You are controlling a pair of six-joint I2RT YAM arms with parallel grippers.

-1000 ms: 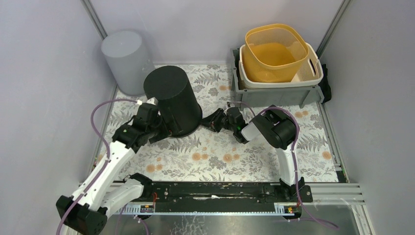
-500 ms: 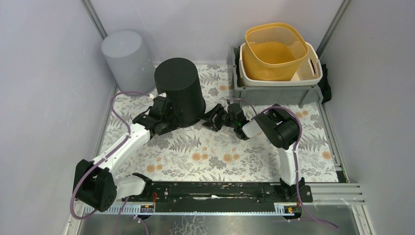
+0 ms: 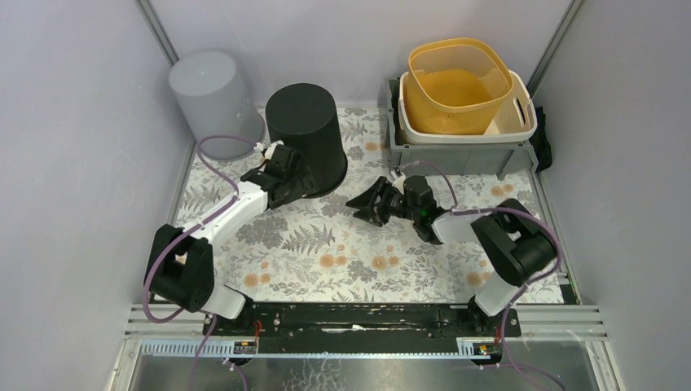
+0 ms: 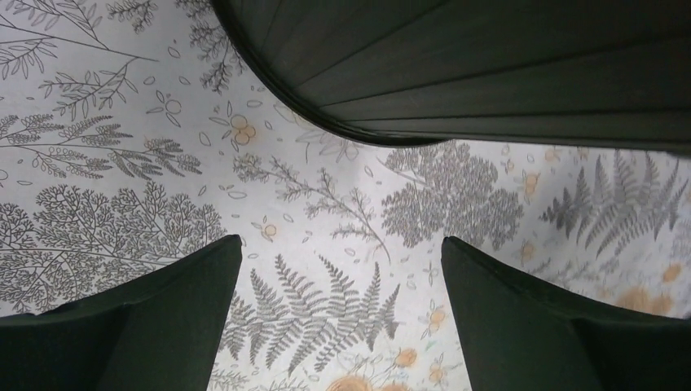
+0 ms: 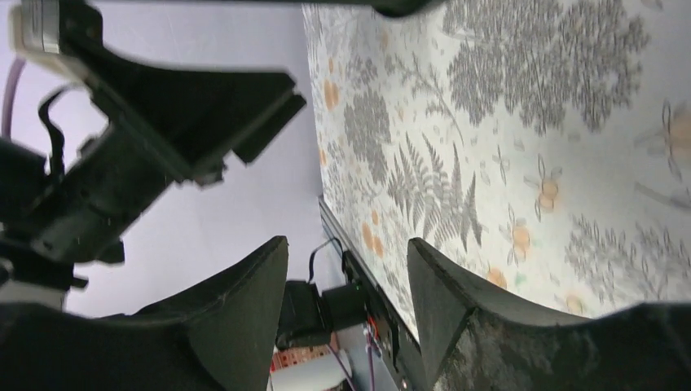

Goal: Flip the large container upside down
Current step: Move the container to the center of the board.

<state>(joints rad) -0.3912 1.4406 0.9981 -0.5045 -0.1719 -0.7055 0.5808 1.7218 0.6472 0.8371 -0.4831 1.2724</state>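
Fern-printed mat (image 3: 326, 244) enclosed by pale walls.

Item: large black ribbed plastic container (image 3: 305, 134), closed end up, mouth down on the mat, near the mat's back edge.

Left-rear of it, just beside: grey plastic cylinder (image 3: 213, 102), closed end up, in the wall corner.

Right of it, well apart: grey crate (image 3: 456, 156) holding a white basket (image 3: 525, 122), with an orange mesh basket (image 3: 424, 98) nested inside.

Left gripper (image 4: 338, 318): jaws fully spread, empty, just short of its lower left wall.

Right gripper (image 5: 346, 318): jaws parted, empty, right-front of it, apart.
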